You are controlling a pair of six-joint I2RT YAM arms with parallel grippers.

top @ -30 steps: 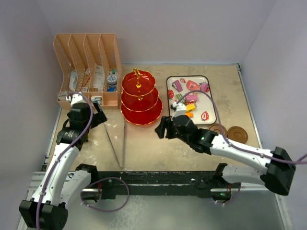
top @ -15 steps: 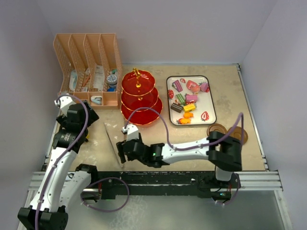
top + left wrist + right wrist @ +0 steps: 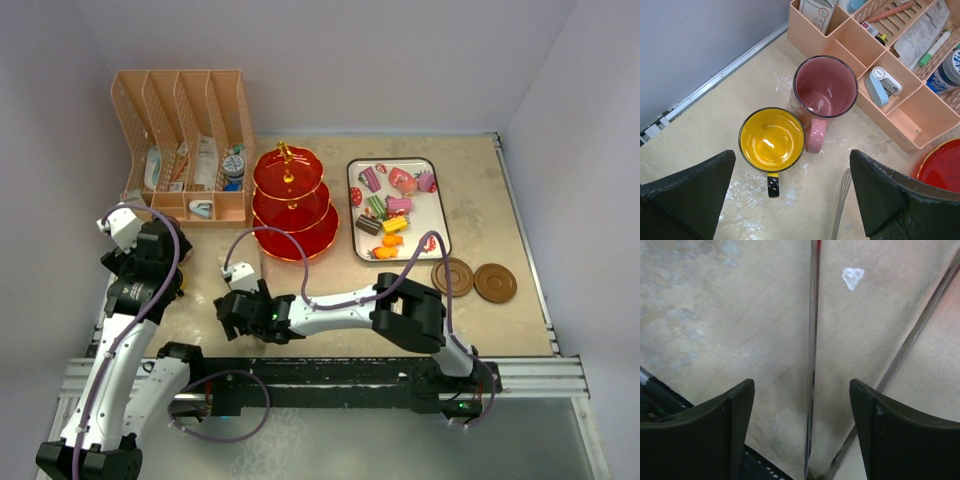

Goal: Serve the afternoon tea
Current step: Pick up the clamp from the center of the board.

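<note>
Left arm (image 3: 125, 330) rises from its base along the left edge with the elbow bent. The wrist is tipped down, so the left claw (image 3: 792, 170) looks straight onto the two mugs. That claw is spread wide with nothing in it. Yellow mug (image 3: 771, 139) and pink mug (image 3: 825, 87) stand upright just beside each other on the tabletop (image 3: 480, 190), right in front of the peach organiser (image 3: 880, 75). Both handles point back toward the claw. You can barely see the mugs in the top view, since the arm covers most of them.

Right arm (image 3: 340, 300) is folded hard. Its elbow sits right of centre near the front and the forearm lies low, running left across the tabletop. You've got the right claw (image 3: 800, 405) in front of the stand, pointing down, fingers well apart and gripping nothing. The metal tongs (image 3: 812, 340) lie flat under it. One leg runs straight up between the fingers, clear of both. The other slants off past the finger on the picture's right, and you can't tell whether it touches. The legs join at the bottom edge of the wrist view.

Red three-tier stand (image 3: 290, 200) is upright just right of the organiser. Toy cakes (image 3: 390, 215) sit on the strawberry tray (image 3: 442, 205), right of the stand. Two brown coasters (image 3: 453, 275) lie near the tray's front right corner.
</note>
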